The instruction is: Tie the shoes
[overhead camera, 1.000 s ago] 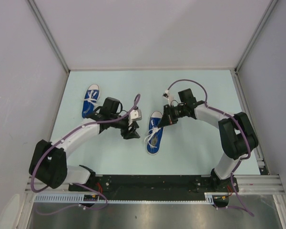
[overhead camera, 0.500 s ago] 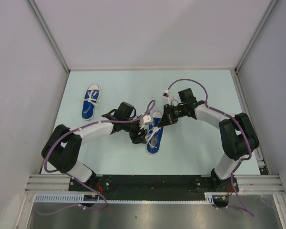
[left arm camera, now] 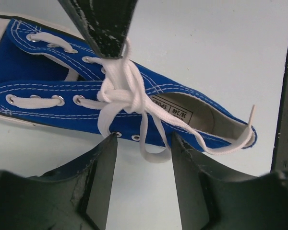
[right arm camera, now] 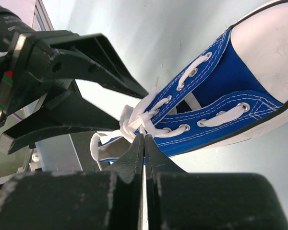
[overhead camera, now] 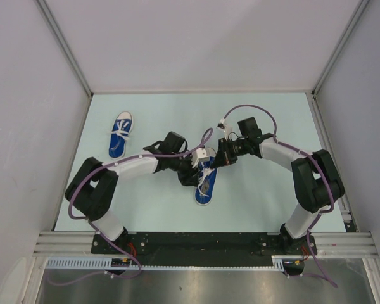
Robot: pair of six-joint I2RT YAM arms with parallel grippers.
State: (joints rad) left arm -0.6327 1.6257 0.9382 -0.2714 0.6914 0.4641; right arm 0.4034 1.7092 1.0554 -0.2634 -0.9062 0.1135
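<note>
Two shoes: one shoe [overhead camera: 120, 135] lies far left, while the middle shoe [overhead camera: 204, 185] has its toe partly in view from above between both grippers. The right gripper [right arm camera: 144, 138], pressed together, pinches the laces [left arm camera: 129, 96] at the knot. The left gripper [left arm camera: 141, 143] stands spread, a loose loop between its tips.
</note>
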